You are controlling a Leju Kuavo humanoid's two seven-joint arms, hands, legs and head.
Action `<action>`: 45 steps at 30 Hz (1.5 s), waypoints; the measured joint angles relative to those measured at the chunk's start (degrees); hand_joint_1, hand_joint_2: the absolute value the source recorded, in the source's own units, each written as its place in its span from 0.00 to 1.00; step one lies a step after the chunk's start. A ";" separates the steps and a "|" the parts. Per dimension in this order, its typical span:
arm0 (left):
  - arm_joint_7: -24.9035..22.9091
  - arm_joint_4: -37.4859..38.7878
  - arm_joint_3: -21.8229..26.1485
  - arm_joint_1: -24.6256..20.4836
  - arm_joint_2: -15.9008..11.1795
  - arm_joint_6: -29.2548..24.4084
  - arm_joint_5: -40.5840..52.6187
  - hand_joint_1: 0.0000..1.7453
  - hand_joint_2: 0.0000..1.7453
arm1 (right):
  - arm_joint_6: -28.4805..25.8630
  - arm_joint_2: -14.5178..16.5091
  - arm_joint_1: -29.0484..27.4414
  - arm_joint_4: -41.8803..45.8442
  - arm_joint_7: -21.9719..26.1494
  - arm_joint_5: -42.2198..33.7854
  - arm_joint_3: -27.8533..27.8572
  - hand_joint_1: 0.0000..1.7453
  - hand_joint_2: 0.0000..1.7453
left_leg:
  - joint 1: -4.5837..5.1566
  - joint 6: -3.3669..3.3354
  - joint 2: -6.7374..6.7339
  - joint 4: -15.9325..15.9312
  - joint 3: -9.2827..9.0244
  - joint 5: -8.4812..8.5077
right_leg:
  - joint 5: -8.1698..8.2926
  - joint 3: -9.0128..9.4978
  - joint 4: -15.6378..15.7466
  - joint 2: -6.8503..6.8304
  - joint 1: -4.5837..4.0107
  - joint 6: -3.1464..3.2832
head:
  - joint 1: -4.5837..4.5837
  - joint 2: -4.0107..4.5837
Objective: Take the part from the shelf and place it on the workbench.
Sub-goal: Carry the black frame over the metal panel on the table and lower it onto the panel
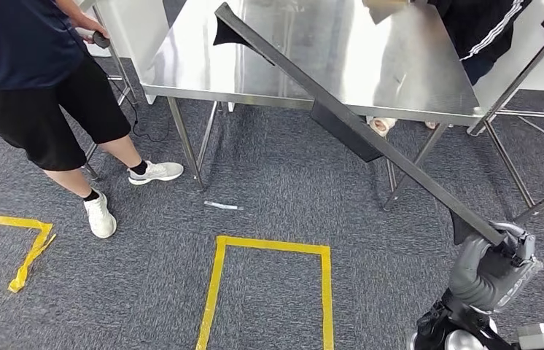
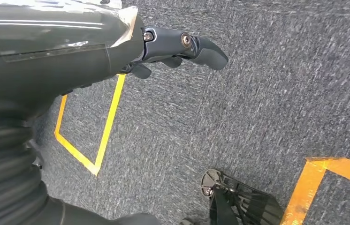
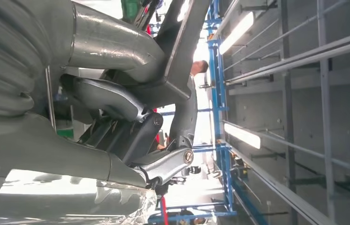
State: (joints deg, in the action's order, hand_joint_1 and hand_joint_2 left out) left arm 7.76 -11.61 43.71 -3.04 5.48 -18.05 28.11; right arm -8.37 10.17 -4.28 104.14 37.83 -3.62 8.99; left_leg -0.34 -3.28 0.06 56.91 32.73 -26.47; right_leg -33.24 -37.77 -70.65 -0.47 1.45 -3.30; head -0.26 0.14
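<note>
The carry is well along and the placing step is in hand: the right hand grips one end of the part — a long dark metal bar with a flat plate fixed near its middle — and the bar slants up and away from the hand, its far end reaching over the near edge of the steel workbench. In the right wrist view the fingers are wrapped tight around the bar's end, so the grasp looks firm. The left hand hangs low over the grey carpet with nothing in it, its fingers slack and apart. In my judgement the next move calls for bringing the held end forward and down until the whole bar lies flat on the surface, then letting go; held at one end, so long a piece will lever hard against the grip, and its far tip sweeps wide, so it should be lowered slowly and kept away from the person standing at the workbench's left corner. A cardboard box shows at the workbench's far edge. Yellow tape marks squares on the floor in front of the workbench.
</note>
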 joint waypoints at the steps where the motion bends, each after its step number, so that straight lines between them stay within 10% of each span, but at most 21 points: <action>1: 0.00 0.00 0.03 0.02 0.01 0.00 -0.01 0.00 1.00 | -0.01 -0.06 -0.08 -0.07 0.00 -0.01 0.01 1.00 1.00 | 0.06 -0.02 0.28 0.02 -0.11 -0.13 | -0.24 -1.51 -2.20 0.15 0.01 -0.19 | 0.01 0.00; 5: 0.00 0.00 0.20 0.13 0.03 0.01 -0.04 0.00 1.00 | -0.11 -0.27 -0.21 -0.22 -0.01 0.01 0.02 1.00 1.00 | 0.13 0.74 1.33 0.18 -1.18 -1.06 | 5.45 2.28 8.20 0.22 0.23 -1.62 | -0.10 0.00; 11: 0.04 -0.03 0.25 0.12 -0.03 -0.03 -0.05 0.00 1.00 | -0.13 -0.30 -0.19 -0.30 0.00 0.03 -0.18 1.00 1.00 | -0.10 2.74 1.28 1.14 -1.42 -2.76 | 6.38 5.46 13.18 0.30 -0.05 1.40 | 0.11 0.01; 15: 0.15 -0.03 0.26 0.19 0.01 -0.07 -0.04 0.00 1.00 | -0.15 -0.27 -0.23 -0.33 0.00 0.05 -0.38 1.00 1.00 | -0.38 3.60 0.39 14.25 6.11 -7.30 | 5.17 6.98 13.30 0.18 0.09 3.04 | 0.57 0.00; 17: 0.13 -0.02 0.27 0.37 0.01 -0.07 -0.02 0.00 1.00 | -0.15 -0.28 -0.40 -0.39 0.00 0.07 -0.40 1.00 1.00 | -0.40 3.66 0.33 17.74 9.38 -6.63 | 4.32 7.92 13.30 0.21 0.02 3.09 | 0.59 0.01; 21: -0.01 -0.01 0.29 0.38 0.01 -0.01 0.07 0.00 1.00 | -0.15 -0.29 -0.53 -0.49 0.01 0.20 -0.40 1.00 1.00 | -0.20 2.86 -0.04 5.40 5.04 1.52 | 2.16 10.31 13.38 0.32 -0.11 2.24 | 0.57 0.01; 25: -0.09 0.01 0.28 0.30 0.08 0.07 0.16 0.00 1.00 | -0.18 -0.34 -0.50 -0.51 0.01 0.36 -0.40 1.00 1.00 | 0.27 1.56 0.14 2.02 2.91 0.87 | 1.47 11.40 13.42 0.22 -0.53 0.58 | 0.61 0.00; 27: -0.14 0.01 0.29 0.36 0.09 0.13 0.30 0.00 1.00 | -0.29 -0.46 -0.48 -0.53 0.01 0.63 -0.38 1.00 1.00 | 0.17 0.79 0.33 1.55 1.76 0.45 | 1.27 10.13 10.38 0.27 -0.58 0.35 | 0.52 0.00; 32: -0.18 0.00 0.31 0.38 0.12 0.20 0.55 0.00 1.00 | -0.70 -0.79 -0.90 -0.62 0.01 0.99 -0.40 1.00 1.00 | 0.31 -0.09 0.97 1.29 -0.89 -1.74 | -3.00 -1.15 -3.38 0.34 -0.68 0.83 | 0.36 0.01; 34: -0.19 0.00 0.31 0.50 0.15 0.20 0.55 0.00 1.00 | -0.78 -0.91 -1.13 -0.65 0.01 1.07 -0.39 1.00 1.00 | 0.36 0.03 1.24 1.29 -2.57 -3.00 | -0.83 -1.61 0.72 0.34 -0.71 0.06 | 0.34 0.01; 36: -0.20 0.01 0.32 0.56 0.15 0.20 0.55 0.00 1.00 | -0.84 -1.05 -1.24 -0.70 0.01 1.10 -0.38 1.00 1.00 | 0.44 0.38 1.39 1.31 -4.06 -4.43 | 4.84 -0.33 7.81 0.27 -0.75 -0.82 | 0.35 0.01; 38: -0.21 0.02 0.33 0.53 0.20 0.22 0.55 0.00 1.00 | -0.91 -1.12 -1.30 -0.75 0.01 1.23 -0.54 1.00 1.00 | 0.54 1.03 1.42 1.29 -5.14 -5.69 | 8.19 0.90 11.16 0.15 -1.14 -0.11 | 0.45 0.01; 41: -0.24 0.02 0.36 0.39 0.24 0.26 0.55 0.00 1.00 | -1.14 -1.15 -1.33 -0.76 0.01 1.61 -0.81 1.00 1.00 | 0.47 1.91 1.09 2.46 -6.05 -6.07 | 7.79 2.50 11.62 0.37 -1.03 2.15 | 0.55 0.01; 45: -0.29 0.02 0.40 0.20 0.34 0.36 0.55 0.00 1.00 | -1.34 -1.20 -1.33 -0.77 -0.01 2.16 -1.39 1.00 1.00 | 0.10 2.88 0.40 13.46 1.38 -8.28 | 5.99 5.07 11.80 0.49 -0.74 3.71 | 0.75 -0.01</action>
State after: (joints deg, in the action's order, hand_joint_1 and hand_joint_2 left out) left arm 7.46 -11.58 44.11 -2.84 5.82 -17.69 28.65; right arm -9.71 8.97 -5.61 103.38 37.82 -1.45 7.60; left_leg -0.24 -0.40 0.46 70.37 34.11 -34.75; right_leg -27.25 -32.70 -58.85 0.01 0.71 0.41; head 0.49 0.13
